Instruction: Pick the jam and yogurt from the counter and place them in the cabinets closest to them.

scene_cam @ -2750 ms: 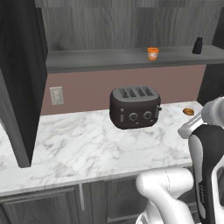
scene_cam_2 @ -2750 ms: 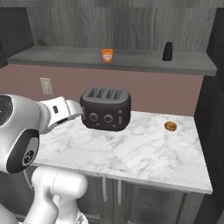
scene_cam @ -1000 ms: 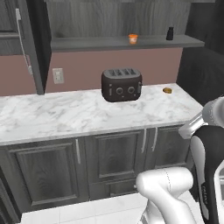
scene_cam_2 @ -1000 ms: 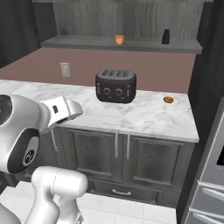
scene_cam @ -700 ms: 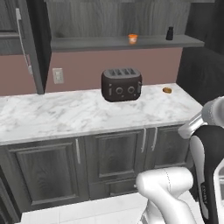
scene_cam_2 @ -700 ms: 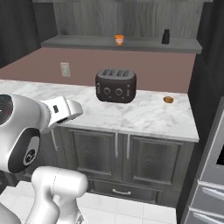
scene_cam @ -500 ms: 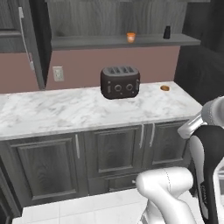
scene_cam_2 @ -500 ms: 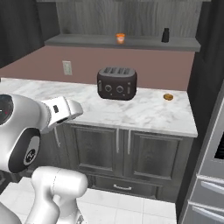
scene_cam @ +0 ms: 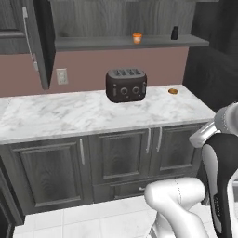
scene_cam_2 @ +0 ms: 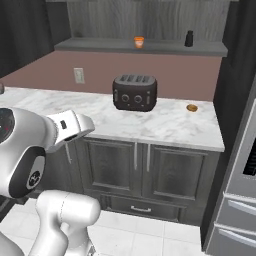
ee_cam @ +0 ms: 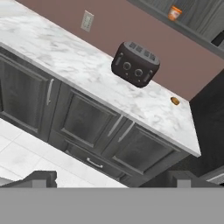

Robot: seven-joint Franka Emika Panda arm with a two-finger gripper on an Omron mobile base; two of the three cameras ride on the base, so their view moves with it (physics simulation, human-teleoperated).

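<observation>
The jam (scene_cam: 136, 38) (scene_cam_2: 139, 42) (ee_cam: 174, 12) is a small orange jar standing on the flat grey shelf of the dark wall cabinets (scene_cam: 93, 42) (scene_cam_2: 165, 48). The white marble counter (scene_cam: 69, 114) (scene_cam_2: 165, 125) (ee_cam: 65, 61) runs below it over dark cupboards. The yogurt is out of view. My gripper (ee_cam: 113, 179) is open with nothing between its fingers. It hangs well back from the counter and looks at the low cupboard fronts.
A black toaster (scene_cam: 126, 85) (scene_cam_2: 134, 93) (ee_cam: 134, 64) stands mid-counter, under the jam. A small brown round thing (scene_cam: 172, 91) (scene_cam_2: 192, 107) (ee_cam: 175, 101) lies to its right. A black bottle (scene_cam: 175, 32) (scene_cam_2: 189, 38) shares the shelf. An open cabinet door (scene_cam: 32, 42) juts out left; a steel appliance (scene_cam_2: 240, 190) stands right.
The whole picture has shifted: the base has backed away from the counter, so the low cupboards and floor now show. The jam stays on the shelf and the gripper stays open.
</observation>
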